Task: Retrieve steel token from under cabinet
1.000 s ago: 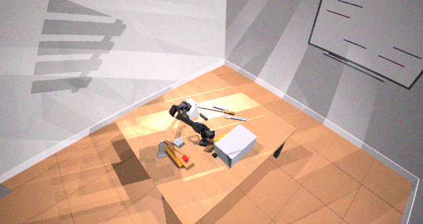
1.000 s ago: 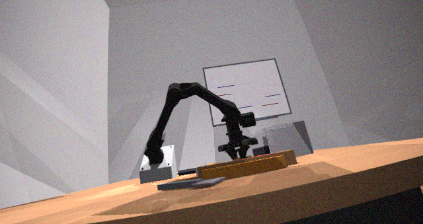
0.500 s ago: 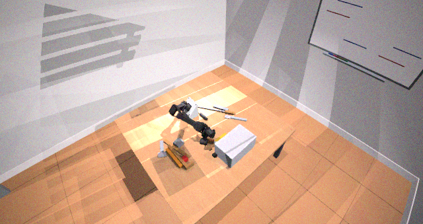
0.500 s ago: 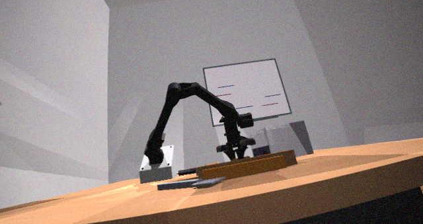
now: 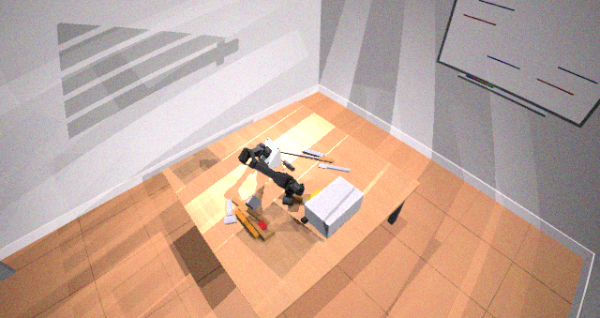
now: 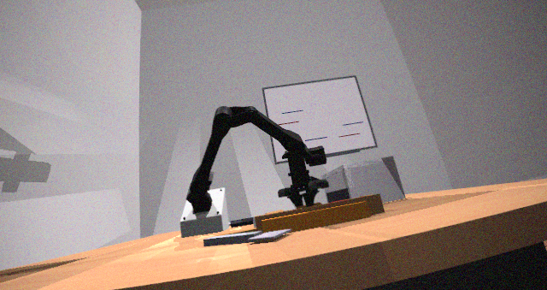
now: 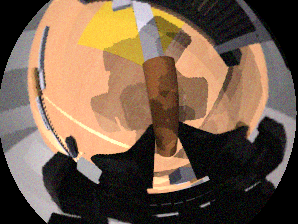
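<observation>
gripper [image 7: 168, 152]: shut on brown stick [image 7: 161, 99], centre of wrist view
stick tip: w/ grey end, over yellow patch [image 7: 113, 32], upper left
cabinet [image 5: 334, 205]: right of gripper, top view

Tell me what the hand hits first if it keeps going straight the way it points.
Pointing down, the hand, shut on a brown stick, would probably meet the table just below it.

matt black tool [image 7: 168, 163] grips rough brown wooden handle [image 7: 161, 99]; table [image 5: 300, 257] matt wood.
</observation>
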### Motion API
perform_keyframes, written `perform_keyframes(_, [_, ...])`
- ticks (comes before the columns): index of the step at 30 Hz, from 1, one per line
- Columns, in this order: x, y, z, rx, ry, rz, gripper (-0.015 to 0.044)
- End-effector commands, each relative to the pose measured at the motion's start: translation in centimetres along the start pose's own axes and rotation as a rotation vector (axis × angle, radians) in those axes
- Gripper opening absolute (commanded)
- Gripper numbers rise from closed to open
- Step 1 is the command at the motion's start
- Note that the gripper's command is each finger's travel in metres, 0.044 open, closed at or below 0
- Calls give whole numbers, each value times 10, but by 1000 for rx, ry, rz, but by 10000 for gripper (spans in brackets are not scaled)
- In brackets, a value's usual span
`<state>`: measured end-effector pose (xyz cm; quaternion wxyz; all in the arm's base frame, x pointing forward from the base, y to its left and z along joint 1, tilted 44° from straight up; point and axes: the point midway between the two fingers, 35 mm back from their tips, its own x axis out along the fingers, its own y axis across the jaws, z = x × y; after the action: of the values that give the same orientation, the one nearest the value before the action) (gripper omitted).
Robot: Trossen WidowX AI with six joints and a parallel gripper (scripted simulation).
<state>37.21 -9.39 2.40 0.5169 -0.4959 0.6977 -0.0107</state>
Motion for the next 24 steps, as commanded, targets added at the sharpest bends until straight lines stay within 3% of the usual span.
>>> perform_keyframes(1, [1,1,-8,0,0,8,0])
perform_keyframes(24, [1,-2,-38,-1,1,8,0])
